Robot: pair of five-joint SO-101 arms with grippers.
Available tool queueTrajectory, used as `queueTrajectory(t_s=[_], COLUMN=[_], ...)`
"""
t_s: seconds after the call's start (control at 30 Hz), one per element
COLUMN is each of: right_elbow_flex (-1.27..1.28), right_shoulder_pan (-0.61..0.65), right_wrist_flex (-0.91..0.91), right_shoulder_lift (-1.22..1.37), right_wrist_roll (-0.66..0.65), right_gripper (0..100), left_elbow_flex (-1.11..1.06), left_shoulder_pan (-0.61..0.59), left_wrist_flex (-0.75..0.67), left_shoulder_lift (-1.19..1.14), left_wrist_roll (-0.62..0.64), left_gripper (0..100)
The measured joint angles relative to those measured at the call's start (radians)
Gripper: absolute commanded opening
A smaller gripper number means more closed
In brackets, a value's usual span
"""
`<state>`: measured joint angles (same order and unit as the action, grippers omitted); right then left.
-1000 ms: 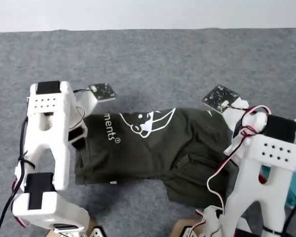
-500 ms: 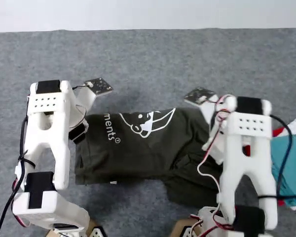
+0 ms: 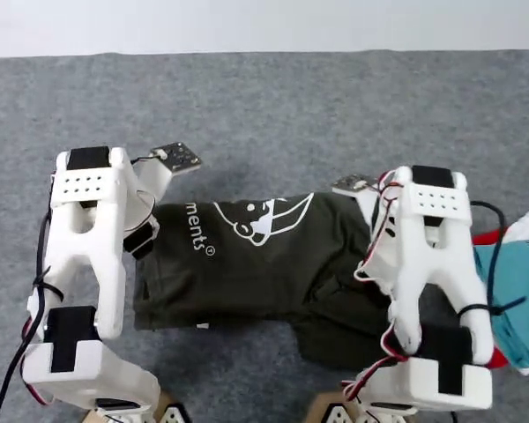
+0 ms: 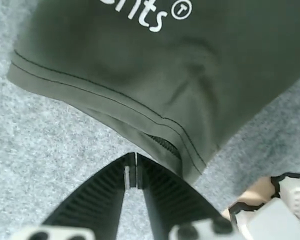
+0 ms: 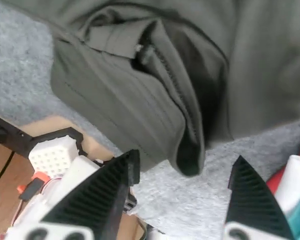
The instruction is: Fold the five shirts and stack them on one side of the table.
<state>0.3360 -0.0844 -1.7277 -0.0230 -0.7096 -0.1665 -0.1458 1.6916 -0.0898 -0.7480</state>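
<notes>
A dark olive shirt (image 3: 264, 256) with white print lies partly folded in the middle of the grey table. My left arm (image 3: 88, 229) stands over its left edge. In the left wrist view my left gripper (image 4: 136, 170) is shut with nothing in it, its tips over bare table just short of the shirt's stitched hem (image 4: 140, 120). My right arm (image 3: 428, 256) hangs above the shirt's right part. My right gripper (image 5: 185, 172) is open, its fingers on either side of a bunched fold of the olive shirt (image 5: 155, 100) near the table's front edge.
More shirts in teal, red and white (image 3: 520, 282) lie in a heap at the right edge. The arms' wooden base with a white board (image 5: 55, 155) lies just in front of the shirt. Bare grey table (image 3: 273, 115) stretches behind the shirt to the white back edge.
My right arm has moved a little left and down to above the olive shirt's right part. The left arm has barely moved.
</notes>
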Motion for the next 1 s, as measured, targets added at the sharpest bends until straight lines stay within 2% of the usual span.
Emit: queueTrajectory(t_s=[0.13,0.3,0.5,0.6,0.83,1.0], right_elbow_flex=[0.000,0.000,0.006,0.006,0.006,0.005], right_shoulder_pan=[-0.031,-0.031,-0.031,-0.031,-0.041,-0.066], right_wrist_flex=[0.011,-0.018,-0.023,-0.023,-0.023,-0.015], right_shoulder_lift=[0.025,0.025,0.011,0.011,0.075,0.084], right_wrist_roll=[0.058,0.060,-0.037,-0.058,-0.092,-0.095], right_gripper=[29.2,28.4,13.2,10.1,10.9,25.5], left_elbow_flex=[-0.012,-0.046,-0.046,-0.046,-0.046,-0.046], left_shoulder_pan=[0.000,0.000,0.000,0.000,0.000,0.000], left_wrist_flex=[-0.034,-0.072,-0.075,-0.075,-0.075,-0.075], left_shoulder_lift=[0.000,0.000,0.000,0.000,0.000,0.000], left_wrist_roll=[0.000,0.000,0.000,0.000,0.000,0.000], left_gripper=[1,1,1,1,1,1])
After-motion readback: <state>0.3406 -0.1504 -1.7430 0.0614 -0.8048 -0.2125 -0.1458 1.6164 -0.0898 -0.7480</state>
